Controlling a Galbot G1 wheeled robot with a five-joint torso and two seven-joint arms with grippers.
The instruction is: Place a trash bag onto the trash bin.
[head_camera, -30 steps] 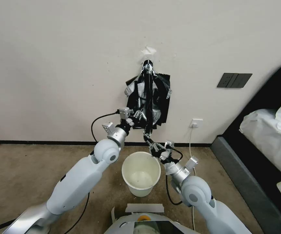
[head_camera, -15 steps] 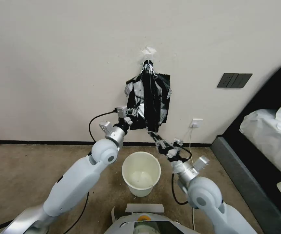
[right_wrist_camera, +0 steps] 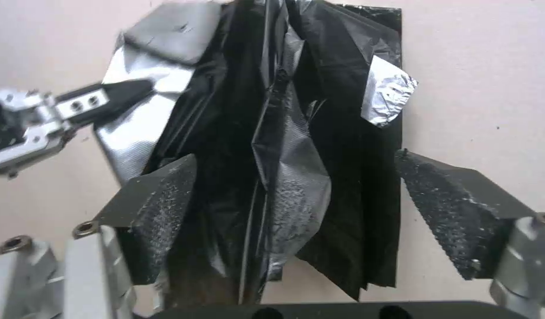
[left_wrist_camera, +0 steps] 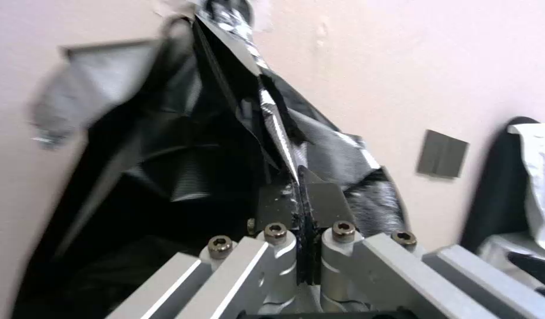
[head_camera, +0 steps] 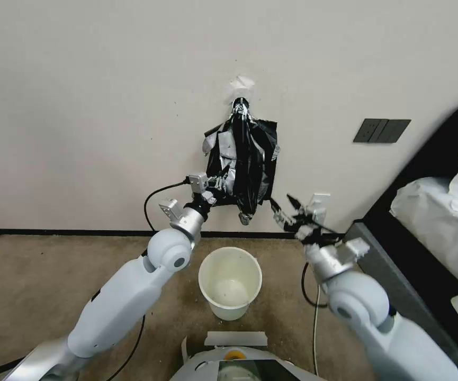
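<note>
Left gripper [head_camera: 223, 182] is pinched tight on the crinkly, glossy black trash bag [head_camera: 245, 159] hanging on the wall. Right gripper [head_camera: 287, 207] sits just beside it, jaws wide apart, holding nothing.

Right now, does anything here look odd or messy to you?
Yes: the trash bag hangs crumpled from the wall, pinched at its edge by the left claw, while the trash bin below has no liner. The right claw hangs open beside the bag, apart from it.

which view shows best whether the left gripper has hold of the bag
The left wrist view: the left gripper pads are shut on a fold of the trash bag. Head and right wrist views show it at the bag's edge, contact unclear.
</note>
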